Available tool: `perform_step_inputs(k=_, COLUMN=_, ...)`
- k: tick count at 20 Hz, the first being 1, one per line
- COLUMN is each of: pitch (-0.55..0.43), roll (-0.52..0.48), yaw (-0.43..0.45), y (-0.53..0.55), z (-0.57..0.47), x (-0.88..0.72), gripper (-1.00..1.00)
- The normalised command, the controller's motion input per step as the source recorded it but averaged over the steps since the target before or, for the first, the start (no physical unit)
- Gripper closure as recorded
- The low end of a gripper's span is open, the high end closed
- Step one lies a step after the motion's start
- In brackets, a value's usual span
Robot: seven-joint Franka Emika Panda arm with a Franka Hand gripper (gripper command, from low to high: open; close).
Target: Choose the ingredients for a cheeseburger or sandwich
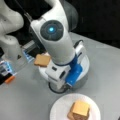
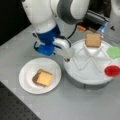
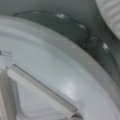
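On the round white plate (image 2: 26, 82) sits a partial stack (image 2: 42, 78): a yellow cheese square (image 2: 45, 78) on top, a dark layer under it that reads as the patty, and a brown toast edge showing at the stack's nine o'clock side. No top toast covers it, so the sandwich looks unfinished.

The remaining toast square (image 2: 93, 40) lies at about twelve o'clock in the divided white tray (image 2: 82, 77). The green lettuce (image 2: 114, 52) sits near two o'clock and the red disc (image 2: 112, 70) near four o'clock, each in its own compartment, presumably so pieces can be picked singly.

The pincer (image 2: 66, 59) hangs over the tray's rim at about nine o'clock, between plate and tray, over an empty compartment. Nothing can be seen in it, and whether its fingers are spread or pressed together cannot be told.

In a front view the arm hides most of the tray (image 1: 85, 65), leaving only the toast (image 1: 42, 60). The wrist view shows just tray rim (image 3: 82, 75), divider ridges, grey bench (image 3: 15, 6) and the plate's edge, with no fingers in sight.
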Motion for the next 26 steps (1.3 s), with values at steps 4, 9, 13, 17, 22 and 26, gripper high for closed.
perform_step_inputs(k=4, pitch=-0.139, roll=-0.372, yaw=-0.102, y=0.31, z=-0.05, x=-0.67, gripper=-1.00)
perform_step_inputs(k=9, pitch=-0.164, roll=-0.224, yaw=0.037, y=0.32, z=0.00, x=-0.67, gripper=-1.00)
perform_step_inputs(k=13, pitch=-0.173, roll=-0.135, yaw=0.077, y=0.36, z=0.00, x=-0.57, gripper=-1.00)
perform_step_inputs(k=17, pitch=-0.196, roll=-0.090, yaw=0.034, y=0.31, z=-0.11, x=-0.30, gripper=-1.00)
perform_step_inputs(k=22, pitch=-0.223, roll=-0.022, yaw=0.000, y=0.14, z=-0.20, x=-0.01, gripper=-1.00)
perform_step_inputs(k=26, pitch=-0.199, roll=0.036, yaw=-0.097, y=0.04, z=-0.23, x=0.15, gripper=-1.00)
